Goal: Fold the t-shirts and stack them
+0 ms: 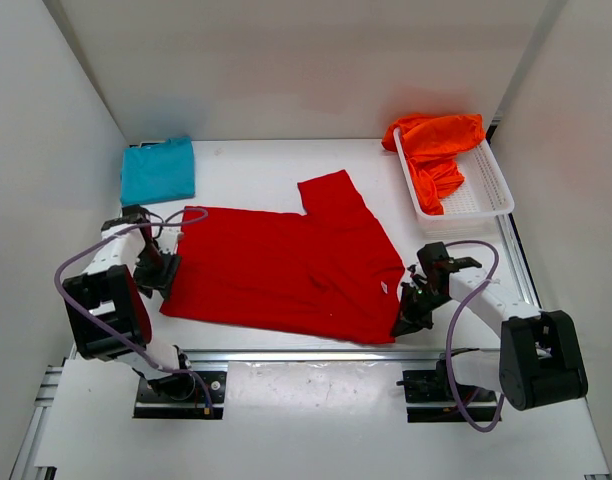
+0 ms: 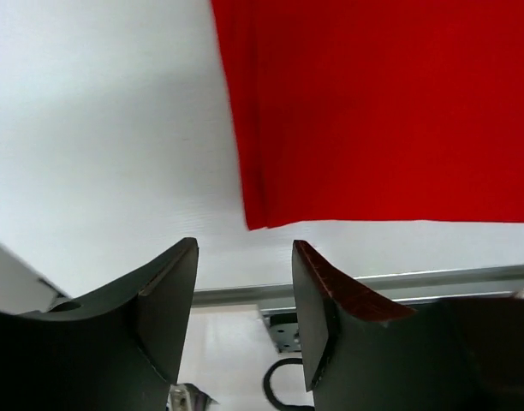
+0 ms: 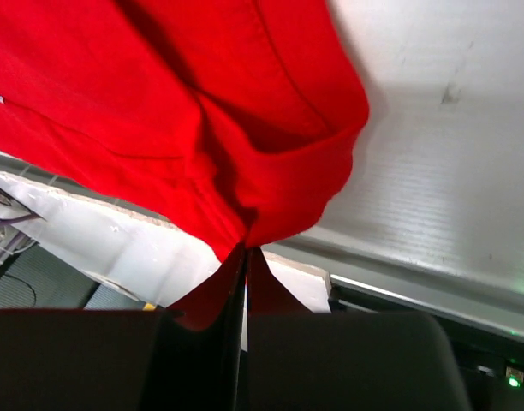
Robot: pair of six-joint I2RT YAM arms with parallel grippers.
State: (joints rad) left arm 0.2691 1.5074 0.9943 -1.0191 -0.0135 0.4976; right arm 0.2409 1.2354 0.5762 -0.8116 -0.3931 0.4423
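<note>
The red t-shirt lies spread across the middle of the white counter, mostly flat, with one sleeve pointing toward the far side. Its near right corner is bunched and drawn up a little. The right pincer is clamped tight on a fold of that red cloth, jaws pressed together with the fabric pinched between them. The left pincer sits at the shirt's left edge, close to its near left corner. Its jaws stand partly apart with nothing between them, and the shirt's corner lies just ahead of the fingertips without touching them. The teal-blue t-shirt rests folded into a neat rectangle at the far left corner of the counter, apart from the red one. The orange t-shirt is crumpled in the far end of the white mesh basket, spilling over its far rim, at the far right of the counter.
</note>
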